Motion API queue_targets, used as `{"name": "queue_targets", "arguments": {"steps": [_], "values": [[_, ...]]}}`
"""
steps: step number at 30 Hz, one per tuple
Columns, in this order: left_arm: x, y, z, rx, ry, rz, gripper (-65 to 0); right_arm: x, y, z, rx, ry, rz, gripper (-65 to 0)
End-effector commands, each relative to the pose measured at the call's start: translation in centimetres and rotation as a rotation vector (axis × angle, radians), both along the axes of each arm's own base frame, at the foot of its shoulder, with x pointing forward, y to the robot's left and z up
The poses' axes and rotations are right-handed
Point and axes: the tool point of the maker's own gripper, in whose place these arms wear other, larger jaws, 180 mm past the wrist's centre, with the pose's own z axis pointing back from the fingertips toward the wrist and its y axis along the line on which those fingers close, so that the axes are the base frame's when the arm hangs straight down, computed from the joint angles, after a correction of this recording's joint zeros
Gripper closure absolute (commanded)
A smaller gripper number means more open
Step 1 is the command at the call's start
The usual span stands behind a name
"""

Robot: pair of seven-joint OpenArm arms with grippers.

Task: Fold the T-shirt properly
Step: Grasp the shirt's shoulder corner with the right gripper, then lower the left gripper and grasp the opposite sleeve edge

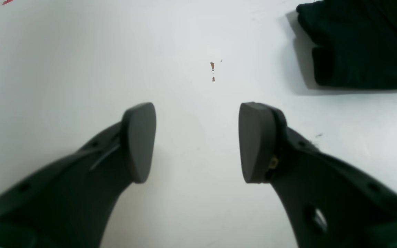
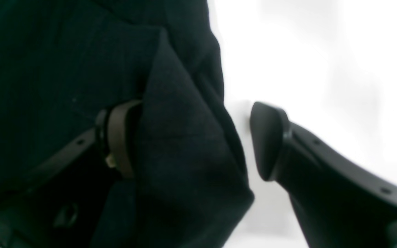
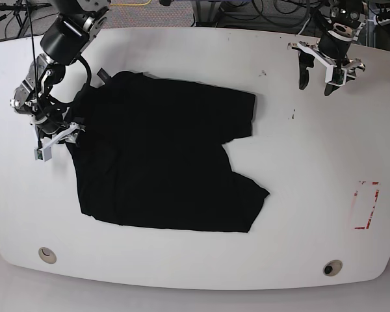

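Observation:
The black T-shirt (image 3: pixel 162 162) lies spread and wrinkled on the white table (image 3: pixel 299 169), left of centre. My right gripper (image 3: pixel 69 133) is at the shirt's left edge. In the right wrist view its jaws stand open around a raised fold of the T-shirt (image 2: pixel 184 144). One pad (image 2: pixel 121 137) is against the cloth, and the other finger (image 2: pixel 267 137) sits just clear of it. My left gripper (image 3: pixel 316 86) hovers at the far right of the table, away from the shirt. In its own view the left gripper (image 1: pixel 198 131) is open and empty, with a corner of the T-shirt (image 1: pixel 360 44) at top right.
A red tape outline (image 3: pixel 364 207) marks the table's right side. Small brown specks (image 1: pixel 212 70) dot the surface ahead of the left gripper. Two round holes (image 3: pixel 47 255) (image 3: pixel 332 267) sit near the front edge. Cables run behind the table's far edge.

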Motion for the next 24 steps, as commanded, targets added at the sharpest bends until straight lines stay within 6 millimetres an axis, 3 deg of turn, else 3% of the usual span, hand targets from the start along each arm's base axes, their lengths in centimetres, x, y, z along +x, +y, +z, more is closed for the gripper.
{"name": "queue_targets", "arguments": {"steps": [1,3,11,24], "values": [[0.3,0.0,0.9,0.001,-0.038,-0.004,-35.6,0.3,0.0,0.2,-0.018,0.017,0.024,-44.4],[0.3,0.0,0.6,0.001,-0.022,-0.004,-35.7,-1.0,-0.4,-0.4,-0.031,0.043,0.018,-43.8],[0.5,-0.2,0.3,-0.015,-0.011,-0.002,-35.6,-2.3,-0.8,-0.5,-0.042,0.043,0.004,-40.7],[1.4,-1.6,0.0,-0.086,0.020,0.006,-35.8,-3.4,-2.9,-0.8,0.010,-0.002,-0.097,-46.3]]}}
